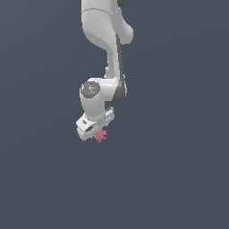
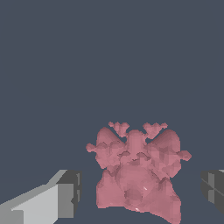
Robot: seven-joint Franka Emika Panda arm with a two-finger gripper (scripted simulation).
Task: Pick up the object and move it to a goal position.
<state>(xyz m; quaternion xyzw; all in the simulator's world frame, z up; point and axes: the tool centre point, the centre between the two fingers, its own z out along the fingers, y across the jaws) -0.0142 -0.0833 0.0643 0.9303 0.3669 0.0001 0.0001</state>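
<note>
The object is a small pinkish-red lumpy cluster with little knobs and prongs, lying on the dark grey floor just under the white hand. In the wrist view the object fills the space between the two fingers, with a gap on each side. My gripper hovers right over it, open; its fingertips are mostly hidden by the hand in the exterior view. My gripper shows one grey finger pad and the other pad, both apart from the cluster.
The white arm comes down from the top of the exterior view. A flat dark grey surface surrounds the object, with nothing else visible on it.
</note>
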